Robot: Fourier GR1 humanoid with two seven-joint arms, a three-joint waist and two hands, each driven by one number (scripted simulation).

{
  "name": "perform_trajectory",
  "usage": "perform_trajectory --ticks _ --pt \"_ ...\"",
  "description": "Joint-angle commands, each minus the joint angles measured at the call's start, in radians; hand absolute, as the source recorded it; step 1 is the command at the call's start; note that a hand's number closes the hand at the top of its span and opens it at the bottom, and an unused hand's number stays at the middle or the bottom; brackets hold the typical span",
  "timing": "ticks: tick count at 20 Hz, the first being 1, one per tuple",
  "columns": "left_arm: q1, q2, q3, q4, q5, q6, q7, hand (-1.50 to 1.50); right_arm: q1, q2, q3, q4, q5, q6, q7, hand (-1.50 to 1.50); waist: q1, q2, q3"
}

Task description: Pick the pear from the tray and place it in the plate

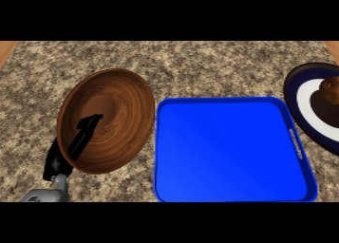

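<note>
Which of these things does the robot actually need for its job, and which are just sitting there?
Needed: pear, lying on the dark-rimmed plate; blue tray.
Just there: wooden bowl; left hand, resting open over it.

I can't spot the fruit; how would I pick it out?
Start at the big blue rectangular tray in the middle. Right of it lies a round dark-blue plate with a white ring. The small brownish pear on it is the only fruit.
</note>
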Motion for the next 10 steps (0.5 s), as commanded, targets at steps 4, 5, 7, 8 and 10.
perform_trajectory --ticks 4,5,7,8,10 --pt "-0.02 0.027 0.02 0.027 0.008 -0.036 0.013 0.0 -0.073 -0.088 0.042 0.29 0.034 0.158 -0.101 1.5 0.002 0.003 0.0" --pt "-0.011 -0.039 -0.041 0.0 -0.04 0.019 0.004 0.0 -0.114 -0.06 0.069 0.337 0.068 0.141 -0.071 1.5 0.01 0.004 0.0" --pt "0.029 -0.062 -0.064 -0.022 -0.059 0.039 0.0 0.0 -0.135 -0.065 0.056 0.452 0.078 0.111 -0.133 -1.5 0.013 0.004 0.001" --pt "-0.002 -0.017 -0.015 0.018 -0.024 -0.006 -0.011 0.0 -0.1 -0.072 0.075 0.446 0.095 0.125 -0.152 -1.5 0.002 0.003 0.0" --pt "-0.017 -0.017 0.0 0.03 -0.019 -0.006 0.005 0.0 -0.164 -0.108 0.071 0.525 0.089 0.16 -0.254 -1.5 0.005 0.004 0.0"
